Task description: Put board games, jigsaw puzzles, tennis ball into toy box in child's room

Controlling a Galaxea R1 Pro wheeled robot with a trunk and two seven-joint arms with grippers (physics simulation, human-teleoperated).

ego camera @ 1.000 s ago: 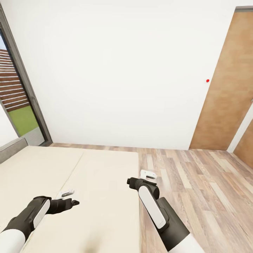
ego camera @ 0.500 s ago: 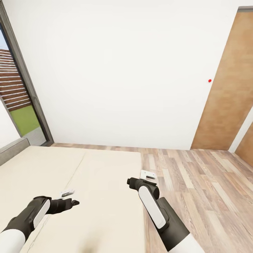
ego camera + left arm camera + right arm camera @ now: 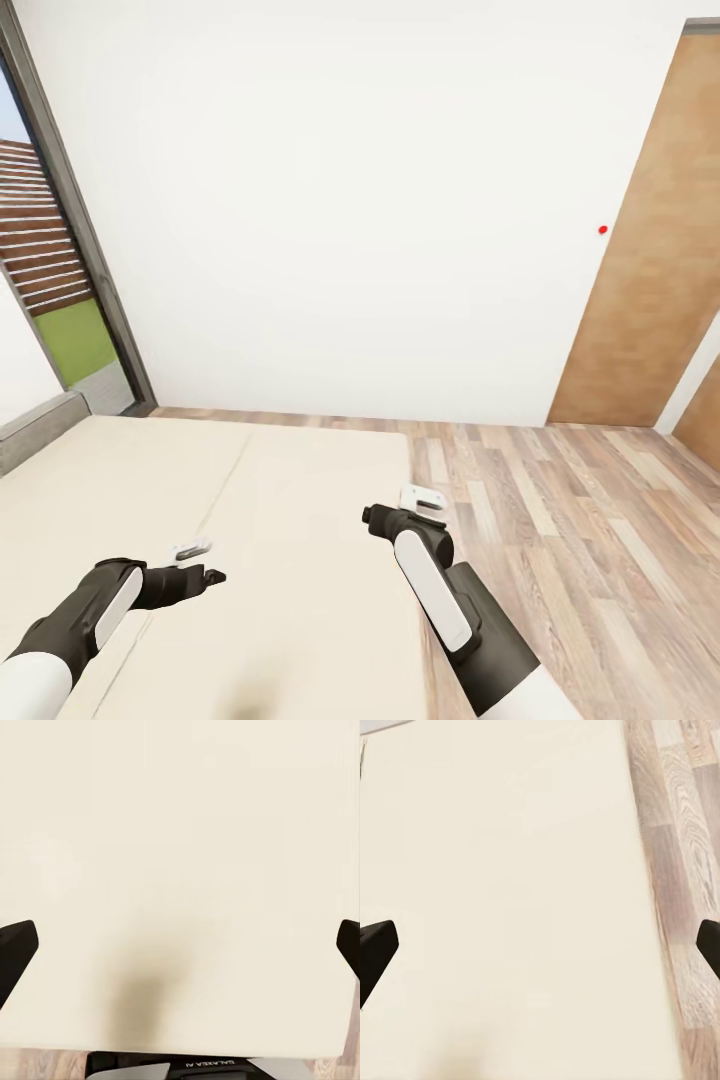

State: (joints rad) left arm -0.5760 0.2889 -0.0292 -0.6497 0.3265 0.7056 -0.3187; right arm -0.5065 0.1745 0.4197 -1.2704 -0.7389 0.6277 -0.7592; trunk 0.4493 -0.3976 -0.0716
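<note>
The cream bed (image 3: 290, 500) lies below me with its lengthwise seam, and its surface is bare where I see it. My left gripper (image 3: 203, 562) hovers open over the mattress (image 3: 180, 855), its dark fingertips (image 3: 15, 949) wide apart. My right gripper (image 3: 398, 506) is open above the bed's right edge, where the mattress (image 3: 510, 907) meets the wood floor (image 3: 675, 870). The board games, jigsaw puzzles, tennis ball, toy box and table are out of view.
A white wall rises ahead with a small red dot (image 3: 602, 229). A wooden door (image 3: 660, 260) stands at the right, a dark-framed glass opening (image 3: 60, 300) at the left. Plank floor (image 3: 580, 540) runs right of the bed. A grey headboard (image 3: 40, 428) edges the bed's left.
The whole view has shifted slightly left, so the door and the bed's edge sit further right in the picture. Both arms hold the same pose.
</note>
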